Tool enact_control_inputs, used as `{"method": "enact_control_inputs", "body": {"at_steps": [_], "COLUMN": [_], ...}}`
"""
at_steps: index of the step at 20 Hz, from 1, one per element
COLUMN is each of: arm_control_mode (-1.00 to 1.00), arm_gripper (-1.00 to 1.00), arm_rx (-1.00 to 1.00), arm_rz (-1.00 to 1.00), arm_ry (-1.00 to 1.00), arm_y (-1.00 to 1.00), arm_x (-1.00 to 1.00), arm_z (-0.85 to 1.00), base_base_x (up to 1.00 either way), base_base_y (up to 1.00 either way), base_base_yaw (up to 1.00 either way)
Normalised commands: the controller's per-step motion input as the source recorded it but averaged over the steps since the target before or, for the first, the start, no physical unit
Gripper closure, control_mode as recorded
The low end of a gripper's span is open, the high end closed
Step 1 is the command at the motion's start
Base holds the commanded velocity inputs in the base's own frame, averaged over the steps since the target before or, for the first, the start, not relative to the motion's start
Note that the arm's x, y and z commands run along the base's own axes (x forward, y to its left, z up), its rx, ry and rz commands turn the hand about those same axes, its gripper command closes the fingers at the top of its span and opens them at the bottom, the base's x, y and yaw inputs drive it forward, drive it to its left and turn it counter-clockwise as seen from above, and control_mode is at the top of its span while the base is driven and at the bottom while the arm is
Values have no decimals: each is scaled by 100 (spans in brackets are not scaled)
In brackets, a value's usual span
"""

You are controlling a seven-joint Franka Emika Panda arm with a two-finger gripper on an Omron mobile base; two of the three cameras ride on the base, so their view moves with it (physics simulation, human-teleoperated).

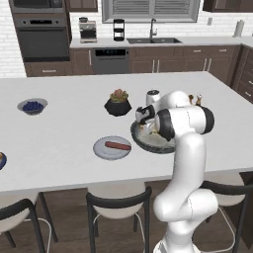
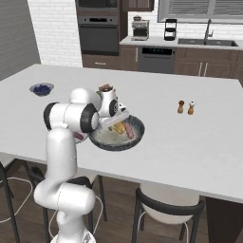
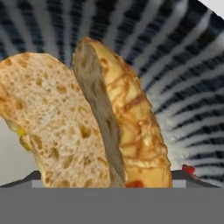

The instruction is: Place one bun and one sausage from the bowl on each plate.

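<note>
The dark shallow bowl (image 1: 159, 146) (image 2: 137, 129) sits on the white island just in front of the arm. My gripper (image 1: 144, 129) (image 2: 118, 125) (image 3: 109, 181) is lowered into it, open, its tips set wide on either side of the buns. Close up stand a cut bun (image 3: 48, 127) with its crumb showing and a browned, cheese-topped bun (image 3: 131, 127) beside it. A red sausage (image 2: 130, 133) lies in the bowl next to them. The light grey plate (image 1: 101, 150) to the bowl's left carries one sausage (image 1: 117, 146). The blue-rimmed plate (image 1: 1, 161) peeks in at the far left edge.
A dark potted plant (image 1: 118, 103) (image 2: 105, 88) stands right behind the bowl. A small bowl of blue berries (image 1: 32, 105) (image 2: 42, 88) is at the far left. Salt and pepper shakers (image 2: 185, 107) stand to the right. Dark-framed chairs (image 1: 118, 200) line the island's near edge.
</note>
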Motion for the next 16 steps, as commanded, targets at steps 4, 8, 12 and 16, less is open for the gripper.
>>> {"method": "enact_control_inputs", "body": {"at_steps": [4,8,12,16], "arm_control_mode": [-100,-100,-100,-100], "arm_gripper": [100,100,100,100], "arm_rx": [0,0,0,1], "arm_rz": [0,2,4,8], "arm_ry": [-6,0,0,10], "arm_y": [35,93,100,100], "arm_x": [-60,-75,-69,-76], "arm_z": [75,92,85,36], "base_base_x": [0,0,0,0], "base_base_y": [0,0,0,0], "base_base_yaw": [0,0,0,0]}}
